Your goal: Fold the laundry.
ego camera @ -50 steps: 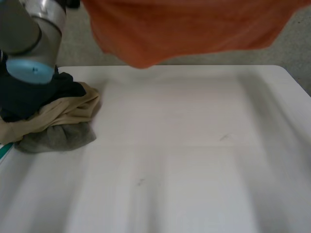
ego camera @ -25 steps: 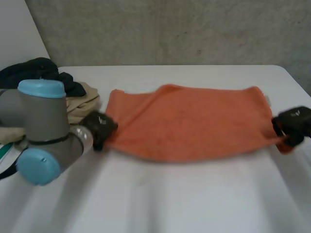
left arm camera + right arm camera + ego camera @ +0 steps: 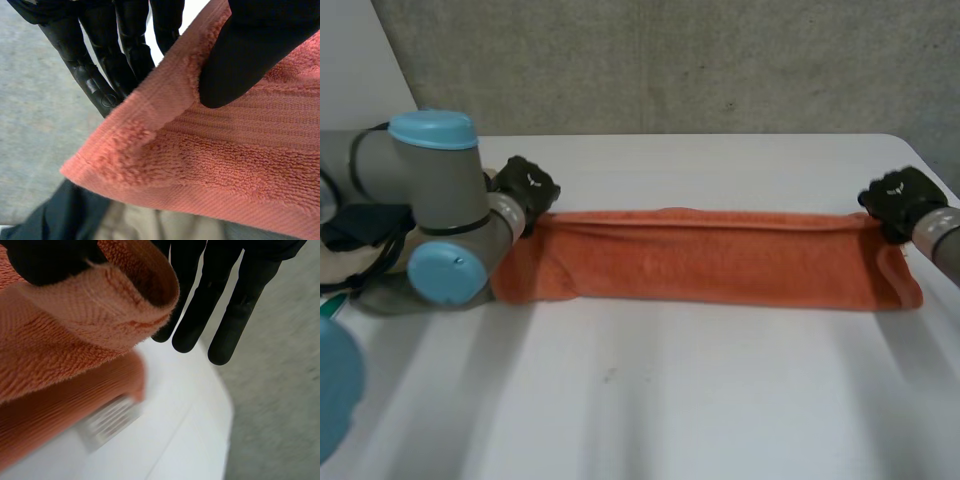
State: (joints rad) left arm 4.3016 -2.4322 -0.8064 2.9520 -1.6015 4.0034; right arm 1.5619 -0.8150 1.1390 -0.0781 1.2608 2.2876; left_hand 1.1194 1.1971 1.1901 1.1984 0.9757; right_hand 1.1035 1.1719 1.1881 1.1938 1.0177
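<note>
White surface (image 3: 670, 400), grey wall (image 3: 670, 60) behind. Across it lies the long orange terry towel (image 3: 720, 270), now a narrow doubled band; a moment earlier it spread wider. The left robot hand (image 3: 525, 185) pinches one end corner and the right robot hand (image 3: 900, 200) the other, thumbs against fingers. Lengthwise fold not finished; both hands still holding.

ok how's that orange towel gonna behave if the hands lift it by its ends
Likely floppy: the orange towel lies folded over itself and curls over at the right hand, so its middle would probably sag. The looped pile pinched by the left hand suggests it won't slip.
</note>
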